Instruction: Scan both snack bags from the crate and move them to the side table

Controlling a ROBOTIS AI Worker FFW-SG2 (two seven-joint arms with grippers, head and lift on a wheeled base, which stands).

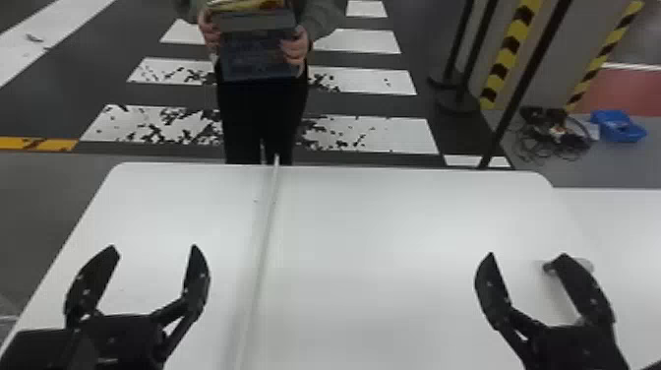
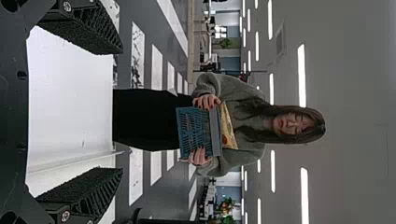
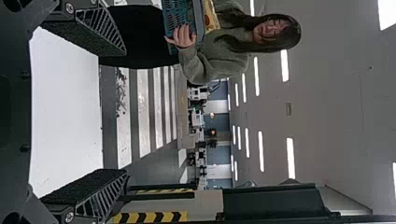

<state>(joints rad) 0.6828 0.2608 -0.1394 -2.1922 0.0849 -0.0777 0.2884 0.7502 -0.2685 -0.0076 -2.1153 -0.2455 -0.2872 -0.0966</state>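
My left gripper (image 1: 154,248) stands open over the left part of the white table (image 1: 374,295), nothing between its fingers. Over the table's right part, my right gripper (image 1: 526,256) is open and holds nothing. Beyond the far edge a person grips the crate (image 1: 255,56) in both hands, off the table; a yellow snack bag (image 1: 251,6) shows at its top. In the left wrist view the open left gripper (image 2: 121,110) faces the blue crate (image 2: 189,130) and snack bag (image 2: 228,126). The right wrist view has the open right gripper (image 3: 125,113) and part of the crate (image 3: 175,14).
A thin pale rod (image 1: 268,216) or strip runs front to back across the table. The side table (image 1: 624,231) adjoins at the right. A small grey object (image 1: 585,264) lies behind the right gripper's outer finger. Posts, cables and a blue container (image 1: 617,126) stand on the floor beyond.
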